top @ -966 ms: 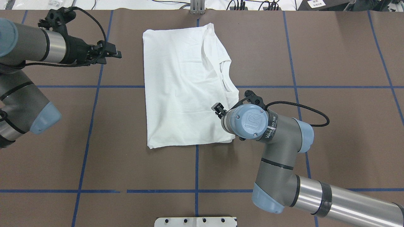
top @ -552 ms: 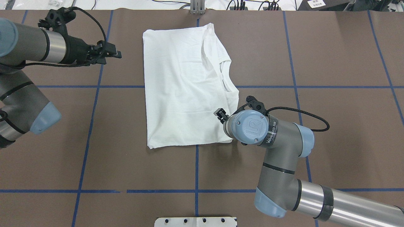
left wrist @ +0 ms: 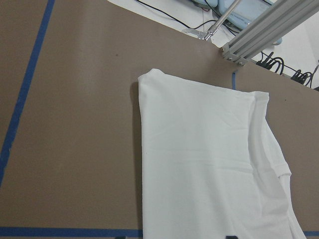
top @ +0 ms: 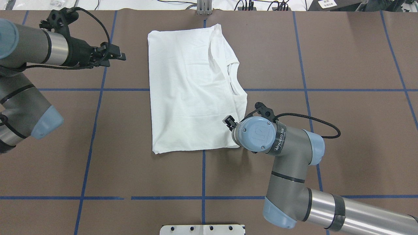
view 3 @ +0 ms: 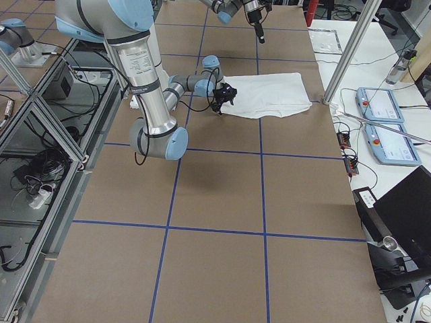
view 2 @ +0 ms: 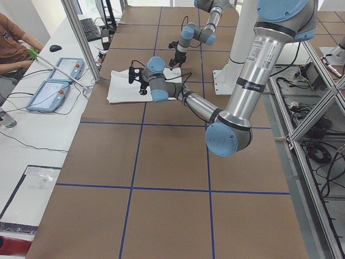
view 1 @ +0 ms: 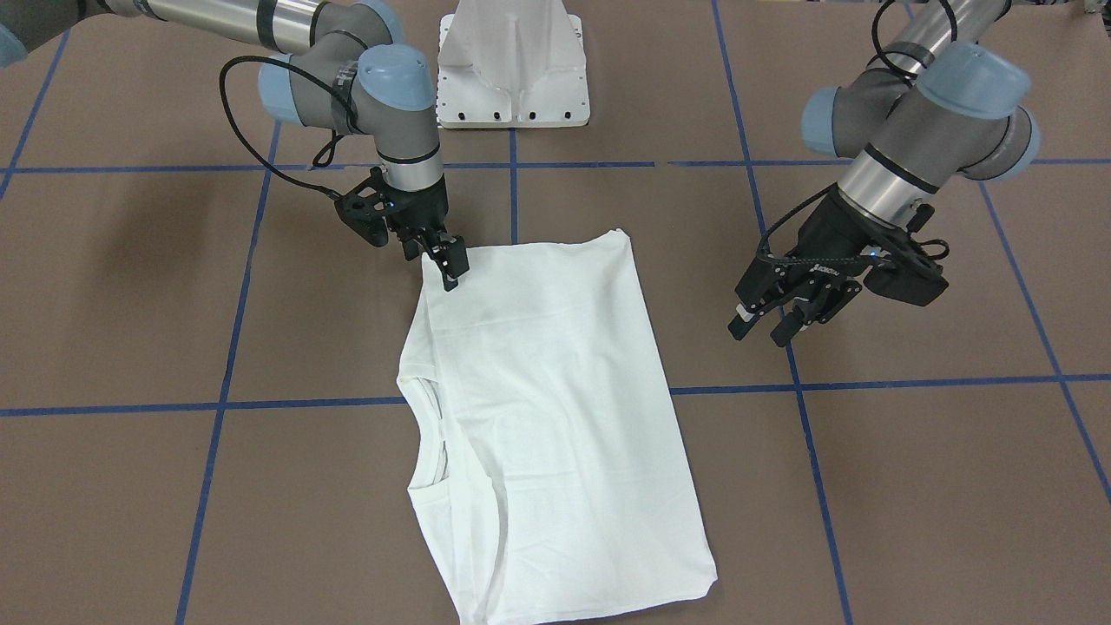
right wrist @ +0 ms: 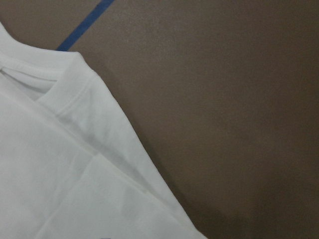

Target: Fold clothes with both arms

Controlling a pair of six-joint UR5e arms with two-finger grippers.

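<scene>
The white cotton T-shirt lies flat as a folded rectangle in the middle of the brown paper-covered surface. Its ribbed round collar is at the edge facing my right arm. My right claw sits at the shirt's corner nearest the robot on that collar edge, tips down on or just over the cloth. The front view shows no clear gap there, and the right wrist camera gives me only a cloth edge and bare surface, but the jaws are parted, not closed on fabric. My left claw hangs off the opposite edge of the shirt, clear of the cloth, with its jaws parted and empty. I read the step in hand as taking that corner for the next fold. To do it well, I want the right tips low enough to catch every layer at the corner, not just the top one, since the edge there looks stacked. I would bite a little inside the corner rather than on the very edge, so it does not slip out. I would bring the left claw to the matching corner on its own edge of the shirt before any lift. Then I would raise both together and level, so the crease runs straight across the shirt. The main risk, I think, is a one-sided lift that twists the rectangle.
</scene>
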